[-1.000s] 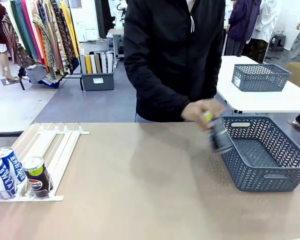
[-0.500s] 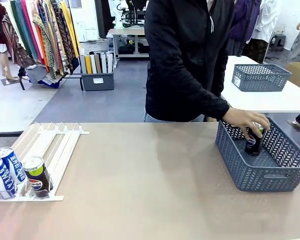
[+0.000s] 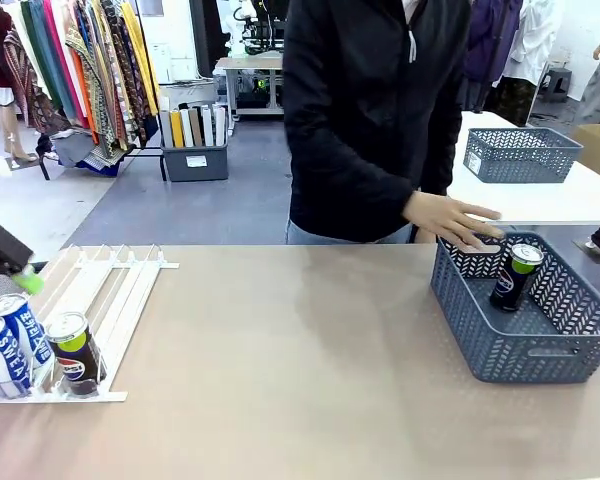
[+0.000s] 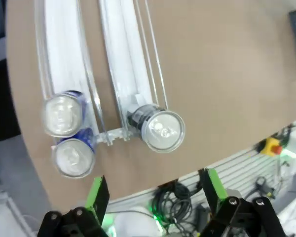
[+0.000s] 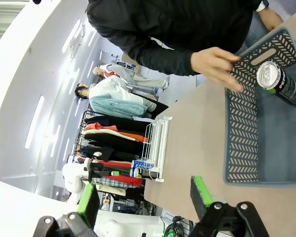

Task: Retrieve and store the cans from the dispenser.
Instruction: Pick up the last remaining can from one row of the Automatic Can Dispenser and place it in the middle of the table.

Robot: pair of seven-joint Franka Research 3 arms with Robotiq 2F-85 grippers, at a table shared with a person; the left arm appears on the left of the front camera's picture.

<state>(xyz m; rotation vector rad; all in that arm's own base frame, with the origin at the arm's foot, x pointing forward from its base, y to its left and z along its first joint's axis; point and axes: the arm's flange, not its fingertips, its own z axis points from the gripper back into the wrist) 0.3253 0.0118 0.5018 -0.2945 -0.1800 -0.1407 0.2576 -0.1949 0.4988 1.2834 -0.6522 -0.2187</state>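
While my left claw (image 4: 153, 186) hangs wide open, empty, over three cans (image 4: 160, 129), my right claw (image 5: 144, 195) gapes empty too.

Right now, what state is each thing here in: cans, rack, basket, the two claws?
Dispenser: three cans at its low end.
Blue-and-white cans: two, upright.
Black can in the dispenser: upright, at the end stop.
Basket: holds one can.
Black can in the basket: standing, not held.
Person's hand: open, at the basket's far rim.
Left gripper: open, empty, above the dispenser.
Right gripper: open, empty.
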